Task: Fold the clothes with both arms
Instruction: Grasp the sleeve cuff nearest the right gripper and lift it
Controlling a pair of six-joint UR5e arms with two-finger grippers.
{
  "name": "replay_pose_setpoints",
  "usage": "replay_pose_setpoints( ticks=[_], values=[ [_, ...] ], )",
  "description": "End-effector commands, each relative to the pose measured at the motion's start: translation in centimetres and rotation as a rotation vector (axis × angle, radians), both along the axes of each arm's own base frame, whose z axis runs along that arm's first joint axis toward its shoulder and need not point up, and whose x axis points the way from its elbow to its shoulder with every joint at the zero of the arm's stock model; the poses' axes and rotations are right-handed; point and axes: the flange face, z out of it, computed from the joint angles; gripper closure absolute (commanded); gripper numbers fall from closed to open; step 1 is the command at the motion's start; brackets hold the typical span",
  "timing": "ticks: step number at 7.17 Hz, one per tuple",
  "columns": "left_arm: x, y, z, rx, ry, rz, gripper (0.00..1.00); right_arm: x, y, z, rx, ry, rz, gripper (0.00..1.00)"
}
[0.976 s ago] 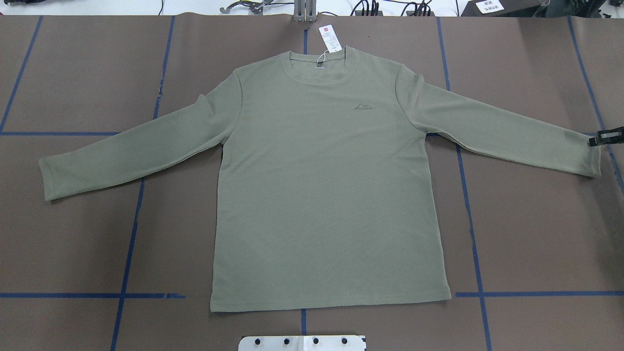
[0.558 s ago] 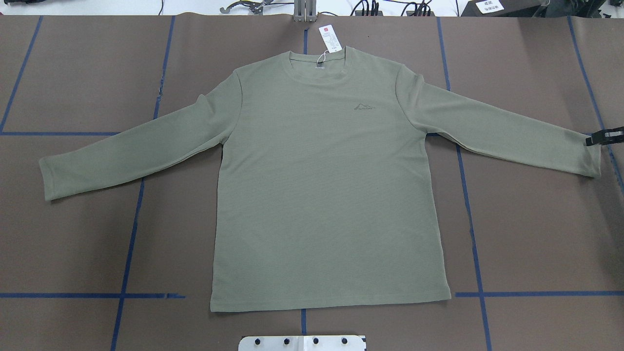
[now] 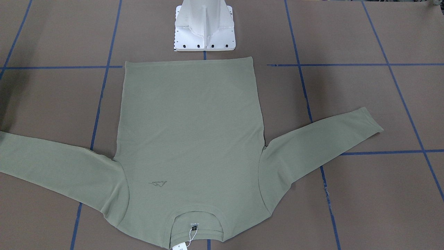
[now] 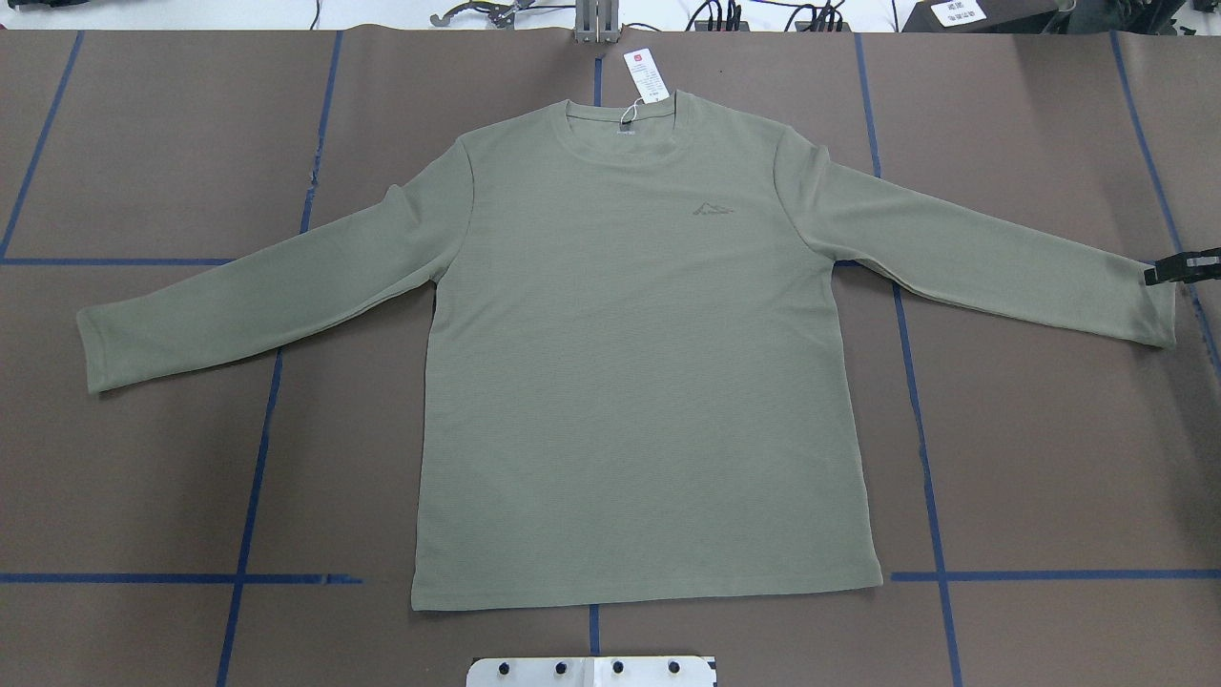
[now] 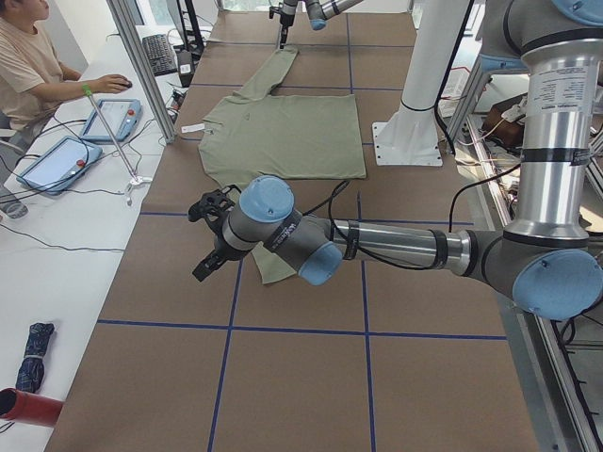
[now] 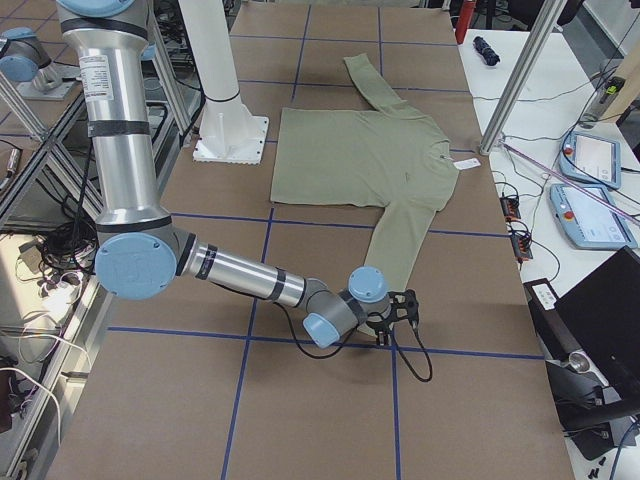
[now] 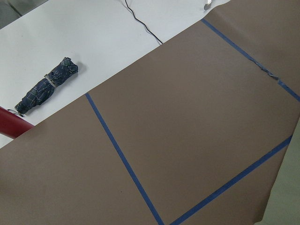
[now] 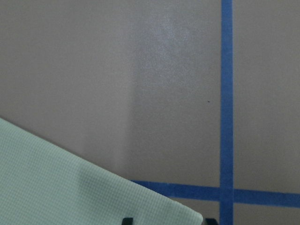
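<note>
The sage-green shirt [image 4: 630,363] lies flat and face up on the brown table, both sleeves spread out, with the white hang tag [image 4: 646,74] at the collar. My right gripper [image 4: 1183,267] is at the table's right edge, over the right cuff [image 4: 1149,310]. In the right wrist view its two fingertips [image 8: 127,220] stand apart, open, with the cuff corner [image 8: 70,183] between them. My left gripper [image 5: 205,264] shows only in the exterior left view, beside the left cuff [image 5: 273,268]. It is open.
The white pedestal base [image 3: 204,27] stands just behind the shirt's hem. Blue tape lines [image 4: 248,496] cross the brown cover. A folded umbrella [image 7: 47,86] lies on the white bench past the table's left end. An operator [image 5: 28,66] sits at tablets [image 5: 113,118].
My right gripper's black finger has crept slightly inward over the right cuff. The shirt has not moved.
</note>
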Motion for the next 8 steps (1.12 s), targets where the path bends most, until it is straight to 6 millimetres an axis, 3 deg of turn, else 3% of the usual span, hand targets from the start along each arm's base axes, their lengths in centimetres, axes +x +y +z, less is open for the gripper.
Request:
replay_pose_setpoints(
  ticks=[1, 5, 7, 8],
  values=[
    [0.0, 0.2, 0.1, 0.007, 0.0, 0.0, 0.0, 0.0, 0.0, 0.0, -0.006, -0.001, 0.005, 0.44],
    [-0.2, 0.2, 0.1, 0.007, 0.0, -0.003, 0.0, -0.1, -0.7, 0.5, -0.016, 0.017, 0.023, 0.48],
    [-0.2, 0.2, 0.1, 0.007, 0.0, -0.005, 0.0, -0.4, -1.3, -0.1, -0.023, 0.005, 0.042, 0.81],
    [-0.2, 0.2, 0.1, 0.006, 0.001, -0.006, 0.0, -0.4, -1.2, -0.1, -0.023, 0.005, 0.042, 0.91]
  ],
)
